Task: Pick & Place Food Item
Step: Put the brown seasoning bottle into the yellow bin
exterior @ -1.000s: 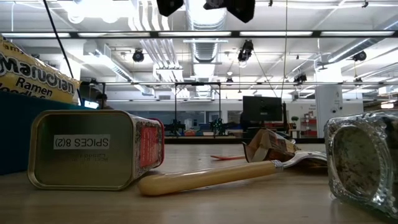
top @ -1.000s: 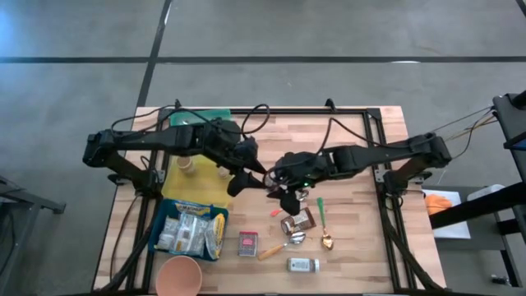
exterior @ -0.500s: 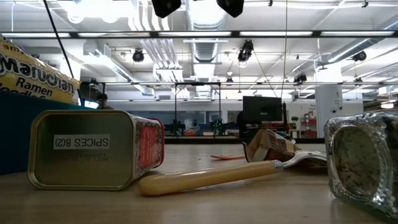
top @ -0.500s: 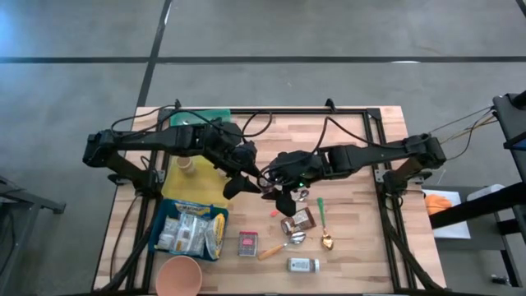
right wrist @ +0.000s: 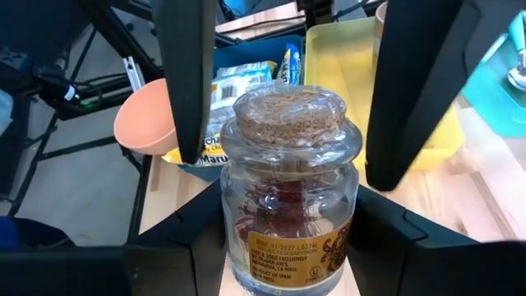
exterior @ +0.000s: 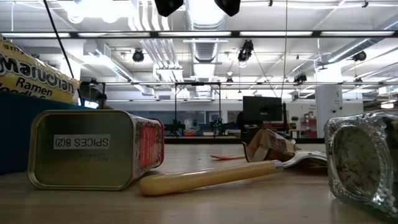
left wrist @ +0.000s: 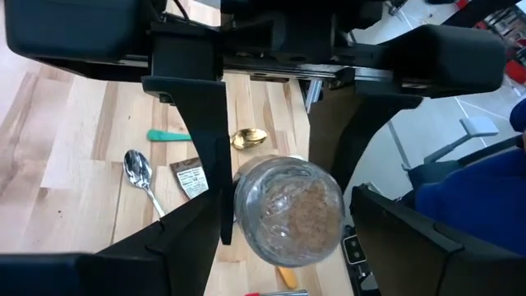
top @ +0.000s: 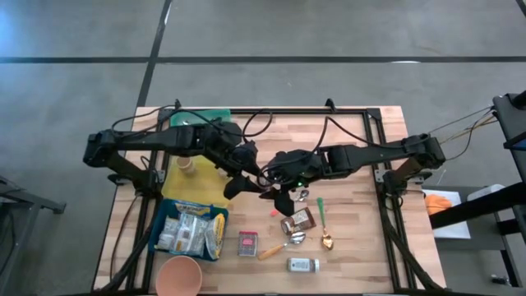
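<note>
A small glass jar (right wrist: 289, 197) with a cork lid (right wrist: 289, 119), a yellow label and reddish contents is held high over the table's middle, between my two grippers. My right gripper (right wrist: 289, 247) is shut on it. My left gripper (left wrist: 283, 247) stands open, one finger (right wrist: 187, 82) on each side of the jar's cork end; no touch shows there. One round end of the jar (left wrist: 289, 210) faces the left wrist camera. In the high view the two grippers meet at mid-table, and the jar (top: 265, 184) is mostly hidden under them. My right gripper pinches the jar's glass body (right wrist: 238, 230) between its two fingers, one on each side, below the shoulder and level with the label. The fingers come from the table's right, slanting down. The jar is lifted clear of the table, its cork end toward the left gripper's fingers.
A yellow tray (top: 193, 177), a blue ramen pack (top: 191, 230) and a pink cup (top: 179, 277) lie on the left. Near the front are a spice tin (top: 248, 243), a cream-handled spoon (top: 279, 245), a brown packet (top: 300, 220), two more spoons and a lying jar (top: 302, 265).
</note>
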Robot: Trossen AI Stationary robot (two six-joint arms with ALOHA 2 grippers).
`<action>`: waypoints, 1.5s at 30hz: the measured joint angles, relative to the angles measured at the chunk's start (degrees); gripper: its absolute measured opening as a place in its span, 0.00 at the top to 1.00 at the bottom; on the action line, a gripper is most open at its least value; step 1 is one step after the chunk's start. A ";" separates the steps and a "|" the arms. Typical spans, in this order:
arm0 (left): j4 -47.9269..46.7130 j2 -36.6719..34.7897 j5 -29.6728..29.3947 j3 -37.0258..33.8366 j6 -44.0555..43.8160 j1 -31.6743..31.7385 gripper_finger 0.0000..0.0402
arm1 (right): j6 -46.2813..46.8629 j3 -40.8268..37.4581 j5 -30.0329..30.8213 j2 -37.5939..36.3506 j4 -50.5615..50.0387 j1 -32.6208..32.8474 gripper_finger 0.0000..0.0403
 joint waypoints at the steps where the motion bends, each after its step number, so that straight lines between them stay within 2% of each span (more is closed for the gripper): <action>1: 0.00 0.14 0.01 0.00 0.01 0.00 0.32 | 0.00 0.00 -0.02 0.00 0.24 0.00 0.54; 13: -0.08 1.64 0.37 0.00 1.49 0.11 0.33 | 0.18 -0.20 -0.71 0.24 0.11 0.00 0.54; 16: -0.26 1.64 0.77 0.00 2.43 0.11 0.39 | 0.22 -0.20 -0.59 0.24 0.01 0.00 0.54; 21: -0.33 1.57 0.91 0.00 5.15 0.11 0.56 | 1.16 -0.21 -0.47 0.24 -0.06 -0.07 0.54; 34: -1.28 1.53 3.41 0.07 7.29 -0.09 0.56 | 0.68 -0.22 -0.33 0.24 0.64 -0.04 0.54; 41: -2.62 1.65 7.68 -0.06 7.66 -0.19 0.56 | -1.21 0.07 -0.64 0.22 1.98 0.12 0.29; 45: -3.52 1.71 7.09 -0.02 7.49 -0.10 0.56 | -0.81 0.17 0.28 0.00 1.54 0.00 0.21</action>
